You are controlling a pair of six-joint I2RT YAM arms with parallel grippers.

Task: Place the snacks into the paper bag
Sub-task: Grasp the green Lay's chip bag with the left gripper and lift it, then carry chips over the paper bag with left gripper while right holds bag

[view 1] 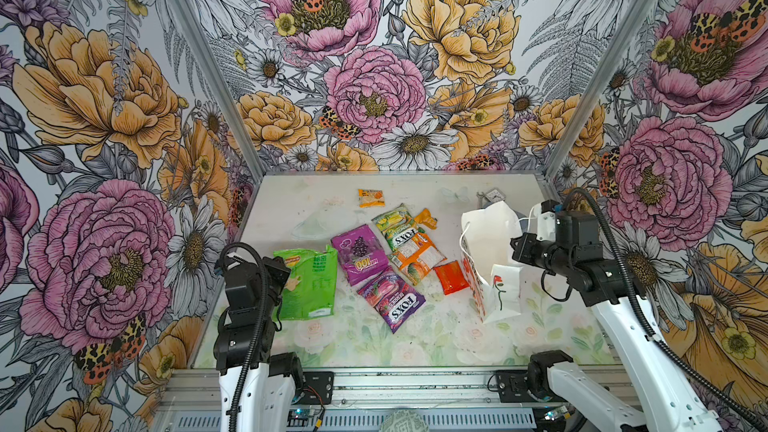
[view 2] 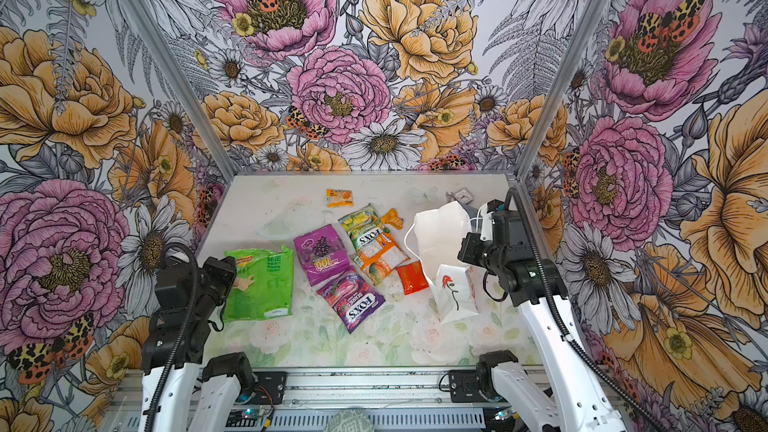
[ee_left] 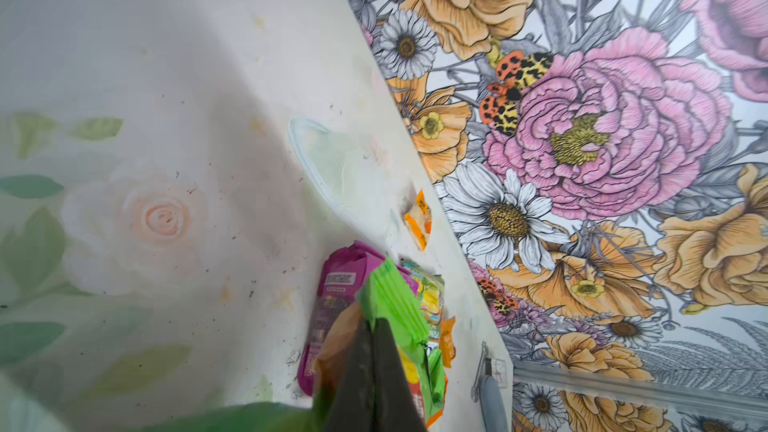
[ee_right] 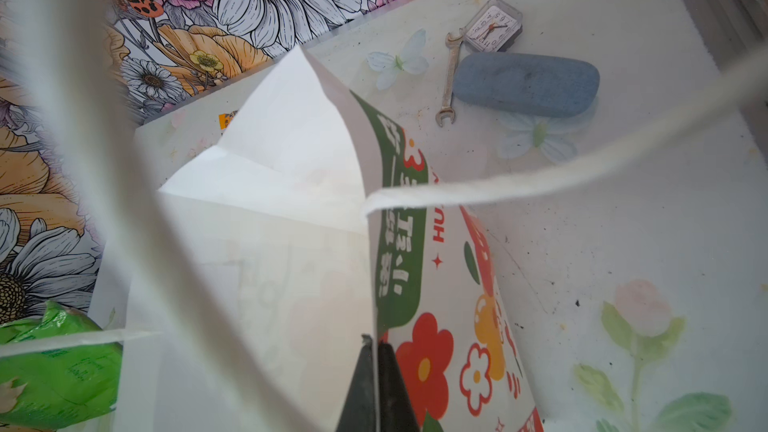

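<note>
Left gripper point(ee_left: 371, 326) pinched shut on the crimped edge of a large green packet point(view 1: 309, 284), at the left of the table beside that arm. Right gripper point(ee_right: 376, 344) closed flat on the rim of the paper bag point(view 1: 507, 288) — standing at the right of the table, mouth open, white inside, white cord handle point(ee_right: 540, 168) looped across the wrist view.

Between the two, loose on the table: purple packet point(view 1: 359, 253) marked "100", green-yellow FOX'S packet point(view 1: 397, 228), orange packet point(view 1: 415, 259), purple FOX'S BERRIES packet point(view 1: 392, 299), red packet point(view 1: 451, 277). Farther back, small orange packet point(view 1: 370, 197).

On the bag's side: red flowers, white characters on a green band, red letters "HU". Behind the bag: square clock point(ee_right: 492, 27), wrench point(ee_right: 448, 76), blue-grey oblong case point(ee_right: 525, 83).

Tabletop point(view 1: 415, 338) white, scuffed, with faint printed roses and leaves. Walls — floral wallpaper point(view 1: 374, 89) of peonies, daisies and spotted moths, aluminium posts at the corners.
</note>
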